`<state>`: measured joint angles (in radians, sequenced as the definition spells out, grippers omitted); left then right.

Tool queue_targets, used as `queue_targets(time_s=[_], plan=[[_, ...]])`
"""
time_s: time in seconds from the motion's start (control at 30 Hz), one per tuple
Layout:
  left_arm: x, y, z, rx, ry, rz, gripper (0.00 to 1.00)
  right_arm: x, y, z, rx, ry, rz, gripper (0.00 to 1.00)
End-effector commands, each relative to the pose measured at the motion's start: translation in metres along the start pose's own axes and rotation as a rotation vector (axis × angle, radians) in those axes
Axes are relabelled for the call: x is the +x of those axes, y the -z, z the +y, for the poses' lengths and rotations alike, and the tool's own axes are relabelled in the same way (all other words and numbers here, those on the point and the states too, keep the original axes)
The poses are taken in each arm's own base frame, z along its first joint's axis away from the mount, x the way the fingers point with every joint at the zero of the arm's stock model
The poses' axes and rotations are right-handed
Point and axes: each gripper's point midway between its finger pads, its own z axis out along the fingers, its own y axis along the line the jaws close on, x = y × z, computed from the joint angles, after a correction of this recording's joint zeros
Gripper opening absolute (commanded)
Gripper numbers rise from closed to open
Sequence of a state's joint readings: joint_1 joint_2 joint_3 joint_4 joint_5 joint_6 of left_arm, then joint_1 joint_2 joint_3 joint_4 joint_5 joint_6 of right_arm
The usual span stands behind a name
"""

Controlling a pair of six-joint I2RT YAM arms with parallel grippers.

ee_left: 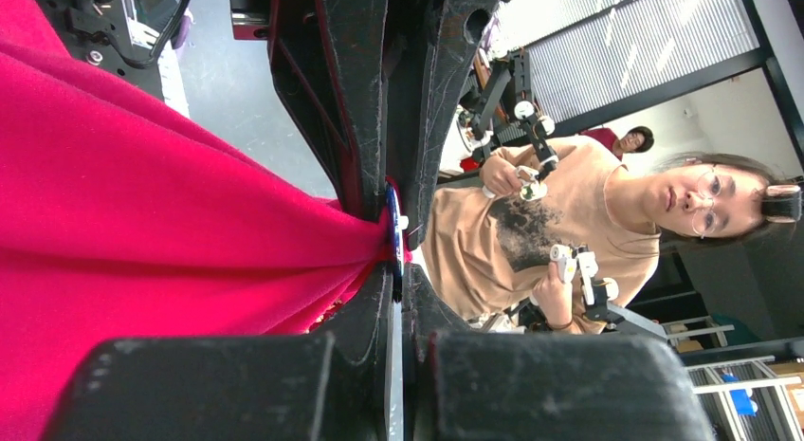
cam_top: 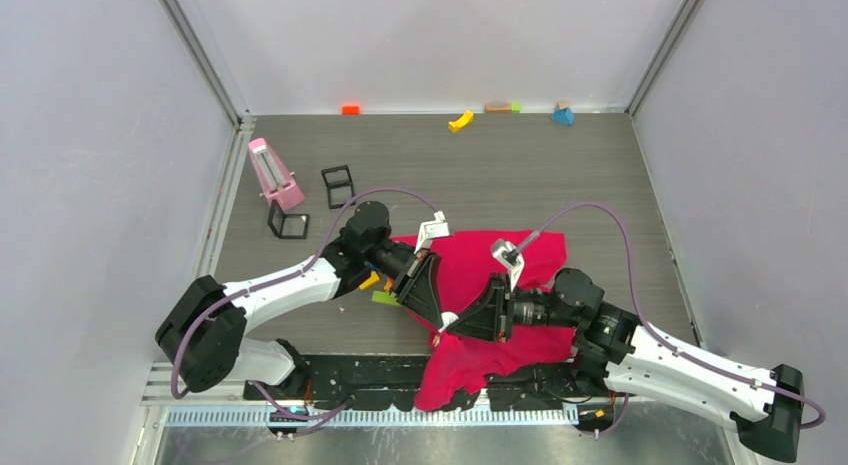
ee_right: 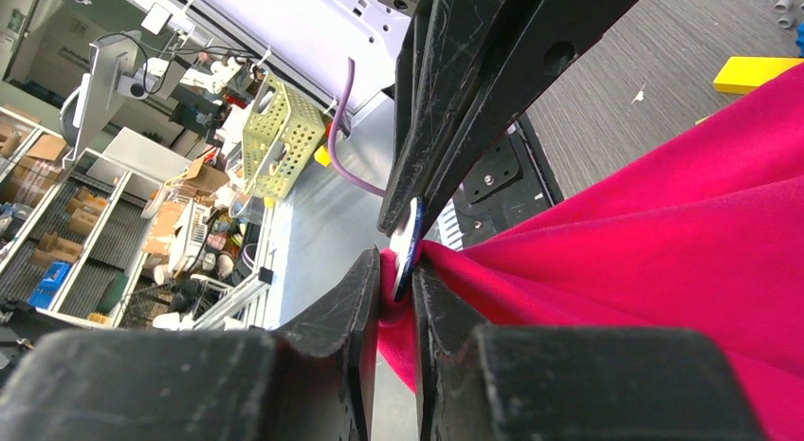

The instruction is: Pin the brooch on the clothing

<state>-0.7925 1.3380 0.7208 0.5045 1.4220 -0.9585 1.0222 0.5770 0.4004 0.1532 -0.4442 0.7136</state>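
The clothing [cam_top: 480, 260], a crimson T-shirt, lies mid-table and drapes over the near edge. Both grippers meet tip to tip over its left part. My left gripper [cam_top: 438, 317] reaches in from the upper left and is shut on the brooch [ee_left: 392, 223], a thin disc with a dark blue rim seen edge-on. Red fabric [ee_left: 142, 223] bunches against that pinch. My right gripper [ee_right: 398, 270] comes from the right, shut on a fold of the clothing [ee_right: 664, 223]. The lower edge of the brooch [ee_right: 408, 244] is pressed into that fold between its jaws. From above the brooch [cam_top: 447, 319] is a pale speck.
A yellow block [cam_top: 370, 281] and a green block [cam_top: 384, 297] lie beside the left gripper. A pink wedge-shaped object [cam_top: 275, 175] and two black wire cubes [cam_top: 338, 185] stand at the back left. Orange [cam_top: 350, 109], yellow [cam_top: 460, 121] and blue [cam_top: 563, 114] blocks line the far wall.
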Motion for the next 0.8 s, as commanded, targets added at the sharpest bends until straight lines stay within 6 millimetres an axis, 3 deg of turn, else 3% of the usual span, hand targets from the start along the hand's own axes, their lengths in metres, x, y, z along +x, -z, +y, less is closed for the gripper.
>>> queue_targets(time_s=[0.0, 0.27, 0.77], plan=[[-0.009, -0.011, -0.008, 0.002, -0.073, -0.019, 0.00, -0.011, -0.008, -0.014, 0.064, 0.025, -0.046, 0.11], [-0.009, -0.011, -0.011, 0.000, -0.092, -0.026, 0.00, -0.010, -0.001, -0.040, 0.203, -0.035, -0.086, 0.01], [-0.008, -0.011, -0.012, 0.003, -0.100, -0.022, 0.00, -0.005, 0.003, -0.075, 0.361, -0.164, -0.089, 0.01]])
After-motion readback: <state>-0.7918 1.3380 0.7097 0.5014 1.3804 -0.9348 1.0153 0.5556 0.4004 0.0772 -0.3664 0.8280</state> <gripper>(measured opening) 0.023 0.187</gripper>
